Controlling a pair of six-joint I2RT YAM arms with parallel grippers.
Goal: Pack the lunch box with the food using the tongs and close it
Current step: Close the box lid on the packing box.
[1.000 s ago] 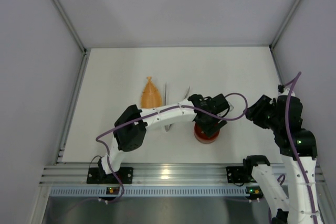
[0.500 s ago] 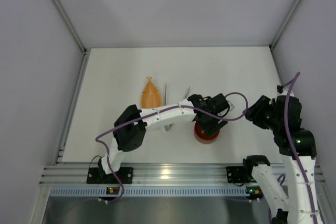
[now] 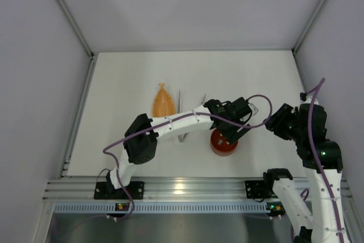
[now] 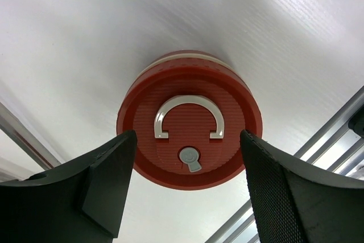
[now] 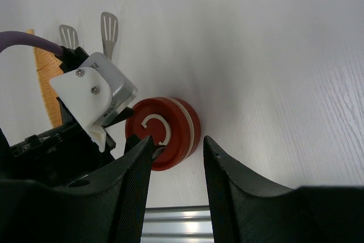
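Lunch box (image 3: 223,143) on white table (image 3: 256,78), near front edge, red lid (image 4: 190,118) seated on top, white curved mark up. Left gripper (image 3: 233,134) over box, jaws spread wide either side of lid, not touching it. Right gripper (image 3: 273,123) off to box's right, jaws parted, nothing between. Tongs (image 5: 108,27) flat on table left of box, partly under left arm. Orange mesh bag (image 3: 163,102) just beside tongs.

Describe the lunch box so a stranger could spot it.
On the white table, look near the front edge, below the left end effector. The lunch box is a round tin with a red lid, unlike the long silver tongs and orange mesh bag to its left.
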